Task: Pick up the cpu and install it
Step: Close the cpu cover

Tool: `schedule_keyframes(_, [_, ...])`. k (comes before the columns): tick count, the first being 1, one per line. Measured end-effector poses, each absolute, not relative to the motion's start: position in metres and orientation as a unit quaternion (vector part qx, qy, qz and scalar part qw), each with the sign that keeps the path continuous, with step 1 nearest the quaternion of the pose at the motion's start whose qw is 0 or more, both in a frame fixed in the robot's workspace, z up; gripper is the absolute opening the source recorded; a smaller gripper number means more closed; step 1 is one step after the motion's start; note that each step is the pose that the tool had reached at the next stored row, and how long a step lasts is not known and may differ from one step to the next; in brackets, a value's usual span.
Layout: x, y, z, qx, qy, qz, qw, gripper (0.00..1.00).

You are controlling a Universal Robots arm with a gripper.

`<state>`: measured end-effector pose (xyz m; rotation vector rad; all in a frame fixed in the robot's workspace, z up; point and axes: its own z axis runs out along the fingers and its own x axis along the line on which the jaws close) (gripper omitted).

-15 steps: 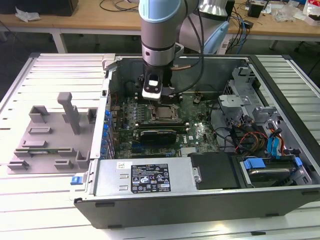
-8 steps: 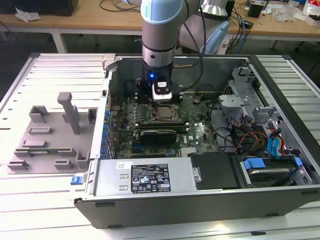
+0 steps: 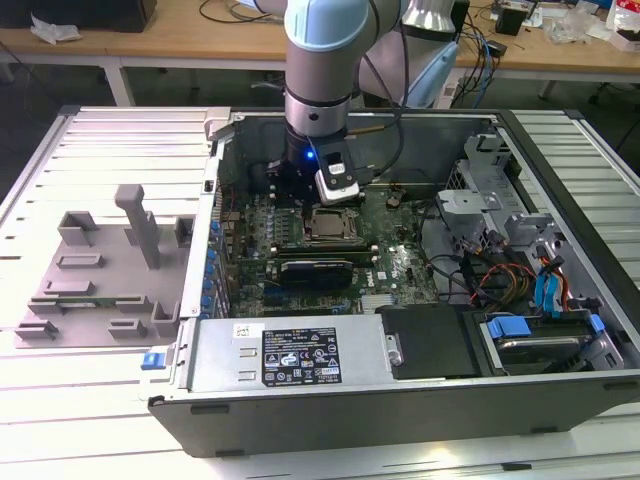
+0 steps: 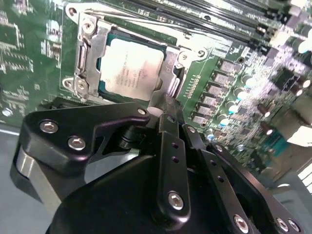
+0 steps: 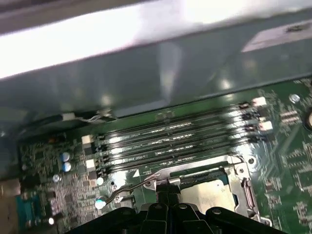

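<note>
Cpu (image 4: 131, 68): flat inside the metal socket frame (image 4: 90, 53) on the motherboard (image 4: 29, 44), silver top up
Gripper (image 4: 165, 105): jaws drawn together, holding nothing, tips close by the cpu's edge, contact not discernible
Bearing: in the exterior view, cpu at 6 o'clock from the arm's wrist (image 3: 318, 120), close beneath
Axis: near square, edges in line with the frame
Arm: single, poised over the socket

From where I stand, no lettering can be made out. The black label (image 3: 302, 357) on the power supply (image 3: 225, 367) carries print too fine to read, as does the cpu (image 4: 132, 68) top.
</note>
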<state>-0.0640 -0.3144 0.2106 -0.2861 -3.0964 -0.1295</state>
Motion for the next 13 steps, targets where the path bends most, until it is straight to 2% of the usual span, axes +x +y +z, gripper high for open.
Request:
schedule_keyframes(8, [-0.0639, -0.3143, 0.2098, -0.050, -0.998, -0.040, 0.017, 0.11])
schedule_keyframes(13, [-0.0576, -0.3165, 0.2082, -0.024, -0.999, -0.036, 0.028, 0.11])
